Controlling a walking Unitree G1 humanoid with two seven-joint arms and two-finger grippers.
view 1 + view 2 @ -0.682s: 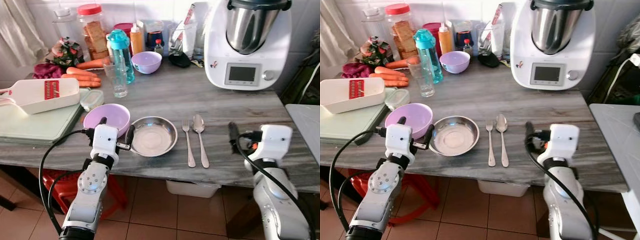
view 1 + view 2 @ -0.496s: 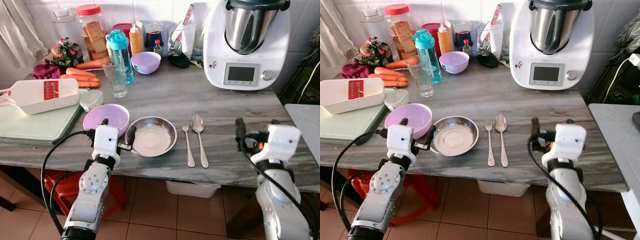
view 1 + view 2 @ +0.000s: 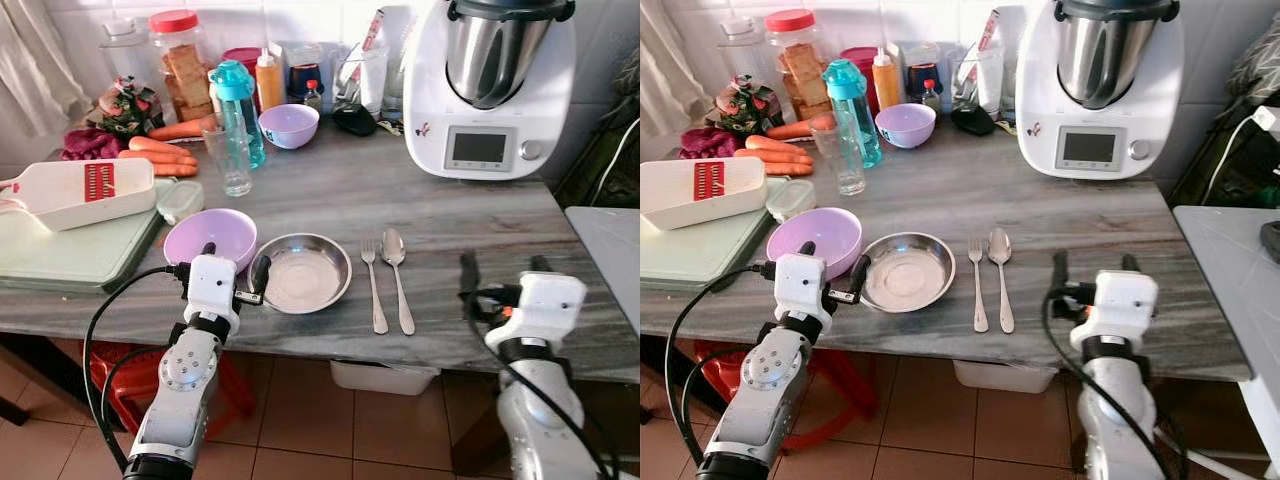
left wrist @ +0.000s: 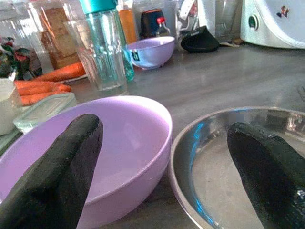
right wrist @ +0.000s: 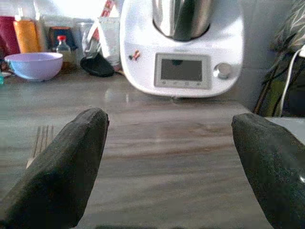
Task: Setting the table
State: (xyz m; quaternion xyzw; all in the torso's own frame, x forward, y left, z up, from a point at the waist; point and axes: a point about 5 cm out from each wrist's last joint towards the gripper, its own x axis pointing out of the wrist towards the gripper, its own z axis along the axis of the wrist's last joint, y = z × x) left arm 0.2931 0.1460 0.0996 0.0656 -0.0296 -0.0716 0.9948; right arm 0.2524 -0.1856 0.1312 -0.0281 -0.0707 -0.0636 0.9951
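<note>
Just ahead of the left hand (image 3: 232, 271), fingers spread: purple bowl (image 3: 210, 235) before one finger, steel plate (image 3: 300, 272) before the other, rims almost touching. Right hand (image 3: 502, 277) also spread, over bare tabletop (image 3: 470, 220), fork (image 3: 375, 285) and spoon (image 3: 397, 270) off to its left. Plate likely light, rigid, slick; pinch the near rim. Bowl probably light plastic; grip its wall.

Near front edge: purple bowl (image 3: 211, 237) touching steel plate (image 3: 303, 271) at 9 o'clock; fork (image 3: 374, 289), spoon (image 3: 398, 275) parallel at 3 o'clock.
</note>
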